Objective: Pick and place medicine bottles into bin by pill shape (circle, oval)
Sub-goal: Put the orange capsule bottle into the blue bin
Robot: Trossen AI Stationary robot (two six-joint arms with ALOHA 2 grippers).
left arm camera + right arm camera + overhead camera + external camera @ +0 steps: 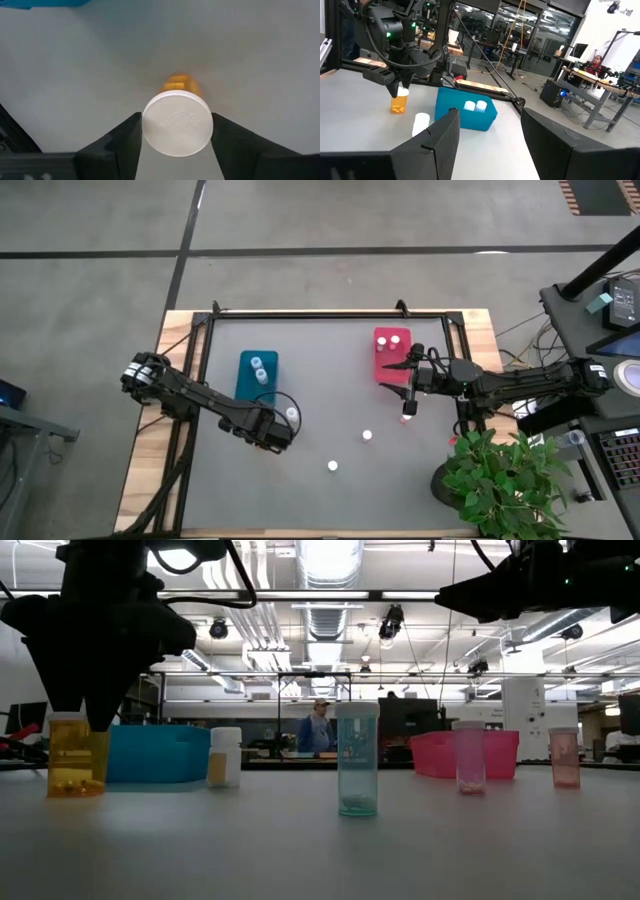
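**Orange bottle between the left gripper's fingers**

Grey worktop (300,490) carries a blue bin (257,376) on the left and a pink bin (391,355) on the right. The left gripper (283,423) is low over the worktop just in front of the blue bin, its fingers (120,145) standing on either side of an orange bottle (178,120) with a white cap; from the left wrist view they look to be touching the cap's sides, and the bottle stands upright on the worktop. Beside it, nearer the blue bin, stands a small white bottle (225,757). Two white-capped bottles (260,368) sit inside the blue bin, and two more (391,339) in the pink bin.

The right gripper (409,380) hovers above the front edge of the pink bin with its fingers (435,145) spread apart and nothing between them. A pink-tinted bottle (407,419) stands just in front of it. Two further bottles stand in the open middle: one (367,436) near the centre, and a pale bluish one (357,759) closer to the front edge.
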